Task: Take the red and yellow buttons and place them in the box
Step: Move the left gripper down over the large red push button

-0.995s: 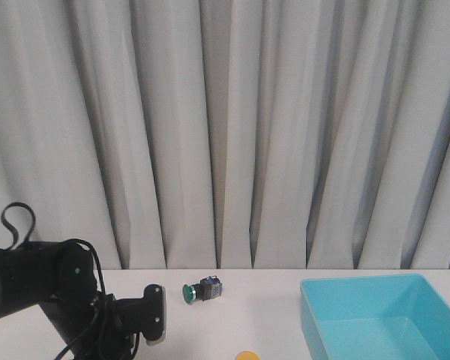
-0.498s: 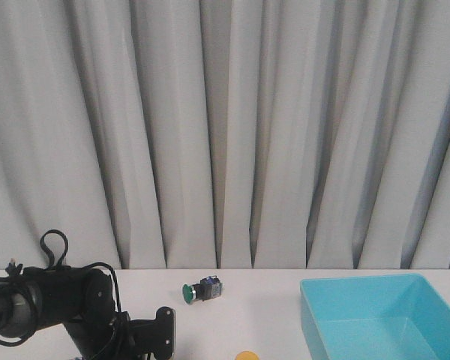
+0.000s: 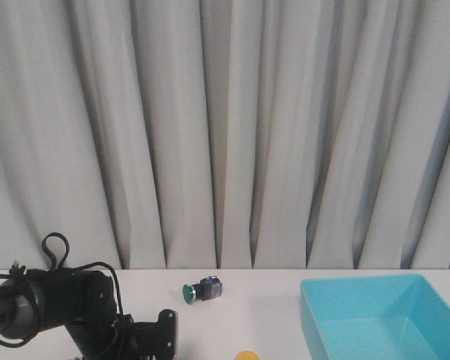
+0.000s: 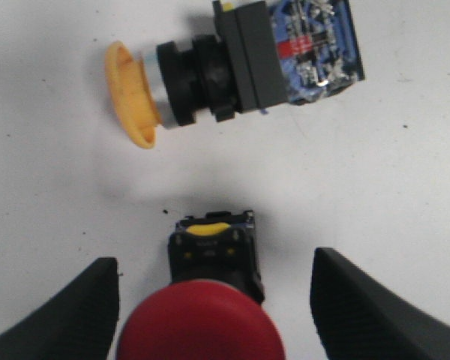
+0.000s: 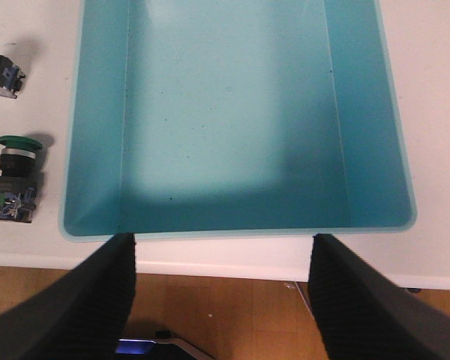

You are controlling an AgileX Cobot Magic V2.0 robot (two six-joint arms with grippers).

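In the left wrist view the red button (image 4: 201, 326) stands cap-up between the fingers of my left gripper (image 4: 214, 300). The jaws are open, with a gap on each side of the cap. The yellow button (image 4: 210, 71) lies on its side just beyond it, its yellow cap (image 4: 130, 94) to one side. In the front view only the rim of the yellow cap (image 3: 247, 355) shows at the bottom edge, right of my left gripper (image 3: 167, 335). The light blue box (image 3: 315, 311) is at the right. My right gripper (image 5: 221, 300) is open and empty beside the box's near rim (image 5: 232, 234).
A green-capped button (image 3: 202, 289) lies on its side at the back of the white table; another shows in the right wrist view (image 5: 13, 180), beside the box. Part of another switch body (image 5: 0, 75) shows at that view's edge. Grey curtains hang behind the table.
My left arm has dropped lower and shifted a little to the right, mostly in the first half second. The buttons and the box have not moved.
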